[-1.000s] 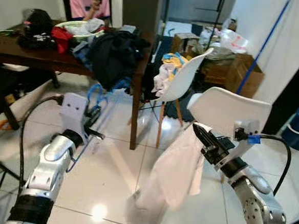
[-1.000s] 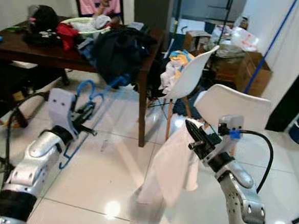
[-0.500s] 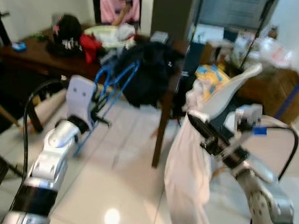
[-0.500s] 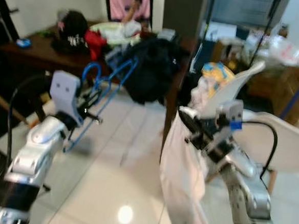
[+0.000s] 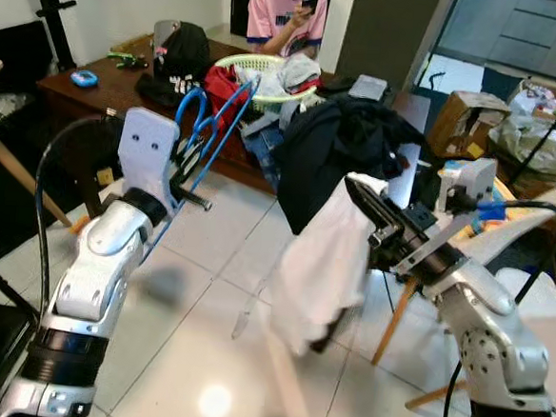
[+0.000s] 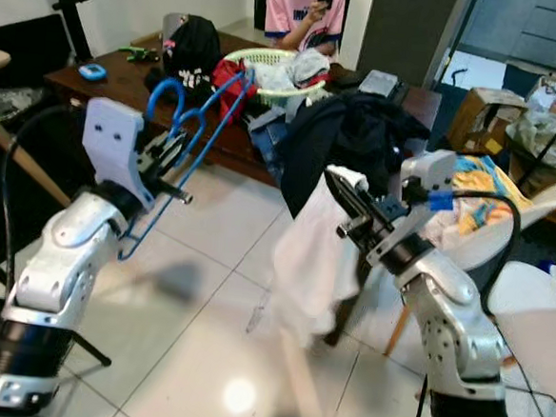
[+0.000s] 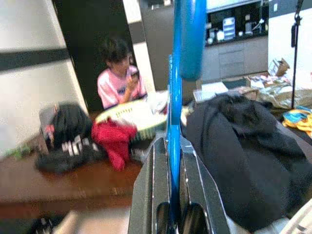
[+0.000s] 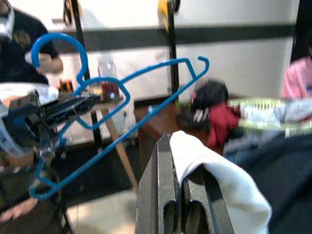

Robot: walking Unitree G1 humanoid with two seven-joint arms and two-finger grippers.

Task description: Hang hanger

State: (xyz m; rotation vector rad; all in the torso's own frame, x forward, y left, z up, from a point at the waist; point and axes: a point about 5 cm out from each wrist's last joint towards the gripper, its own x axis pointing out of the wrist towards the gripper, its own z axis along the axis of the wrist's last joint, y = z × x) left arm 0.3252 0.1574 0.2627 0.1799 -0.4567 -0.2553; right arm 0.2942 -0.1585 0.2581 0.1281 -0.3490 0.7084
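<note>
Both grippers clamp loads: left gripper (image 5: 186,185) pinches blue hanger (image 5: 205,135), right gripper (image 6: 347,206) white cloth (image 6: 308,258).

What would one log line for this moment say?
left gripper: shut on blue hanger | right gripper: shut on white garment | hanger not yet hung

home | dining table (image 5: 105,87) heaped with clothes (image 5: 344,146) | laundry basket (image 5: 259,69) | tiled floor (image 5: 195,308)

head eyes: look forward and down, sharing the cluttered dark wooden table (image 5: 105,87)
wrists: close, along their jaws
</note>
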